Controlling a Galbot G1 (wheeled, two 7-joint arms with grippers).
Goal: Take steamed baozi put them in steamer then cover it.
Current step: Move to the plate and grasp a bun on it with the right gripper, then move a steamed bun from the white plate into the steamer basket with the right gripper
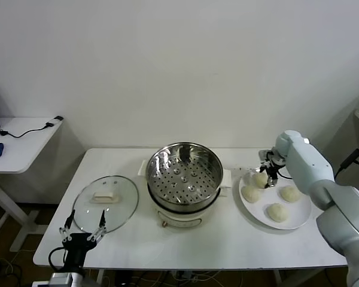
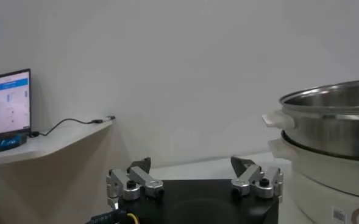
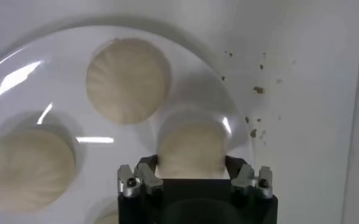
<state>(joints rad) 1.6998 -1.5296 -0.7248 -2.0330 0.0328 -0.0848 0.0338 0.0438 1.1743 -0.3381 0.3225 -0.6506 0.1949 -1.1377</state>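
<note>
The right hand (image 1: 268, 173) stands over the far-left part of the flat white round plate (image 1: 299, 222), and one small round cream-white steamed bun (image 3: 191, 149) lies directly between its two fingers. In the right wrist view the black fingertips (image 3: 147, 165) touch both sides of this bun, or are very near to touching; I judge the hand is closing on it, but a firm clamp I cannot confirm. The bun is round, so it has no long axis to align with.

Three other cream-white buns (image 1: 277, 211) rest on the same plate, beside the hand and toward the robot. They are apart from the held one, so the fingers do not press them.

The relation that matters for the coming move: the round shiny steel steamer pot (image 1: 184, 173) with its perforated tray, on a white electric base, lies to the left of the right hand, near the plate, with its rim higher than the plate. I think the bun must go up first, then sideways over the rim.

The right arm reaches forward from the right side, bent, with the wrist pointing down.

The left hand (image 1: 82, 230) waits at the near edge of the white bench (image 1: 227, 245), fingers wide apart, just before the round glass lid (image 1: 105, 202), which lies flat to the left of the pot.
</note>
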